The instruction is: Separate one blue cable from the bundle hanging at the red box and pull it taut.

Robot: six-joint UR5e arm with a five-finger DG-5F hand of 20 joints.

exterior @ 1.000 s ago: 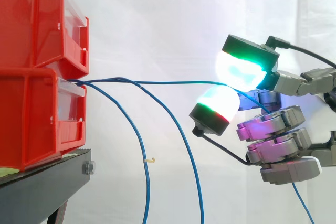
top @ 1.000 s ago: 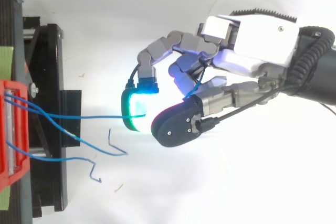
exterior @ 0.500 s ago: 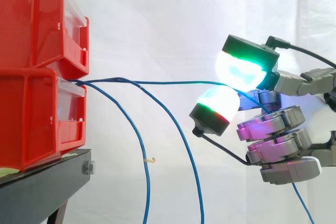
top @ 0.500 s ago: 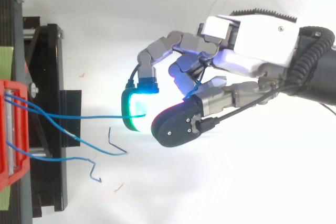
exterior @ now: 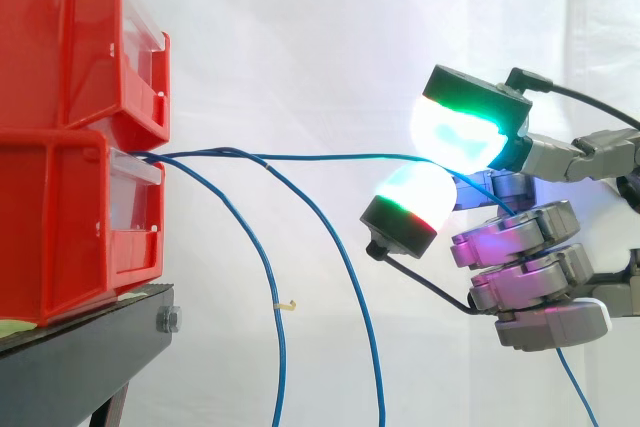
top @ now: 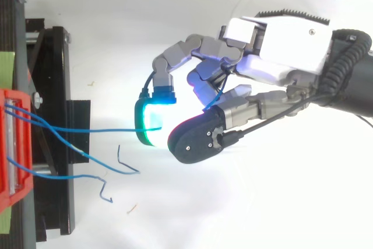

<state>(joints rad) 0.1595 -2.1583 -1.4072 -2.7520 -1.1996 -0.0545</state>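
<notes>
**One cable pinched, nearly taut**

The hand (top: 280, 51) is right of the red box (exterior: 70, 217). Its fingers (exterior: 455, 132) pinch one blue cable (exterior: 320, 158), which runs almost level from the box. The other cables (exterior: 279, 292) hang loose. Draw rightward steadily and level, with a firm grip, to avoid slipping.

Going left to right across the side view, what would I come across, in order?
Stacked red bins → two slack blue cables hanging down → the hand, its fingertips pinching the taut blue cable that runs back to the bins.
</notes>
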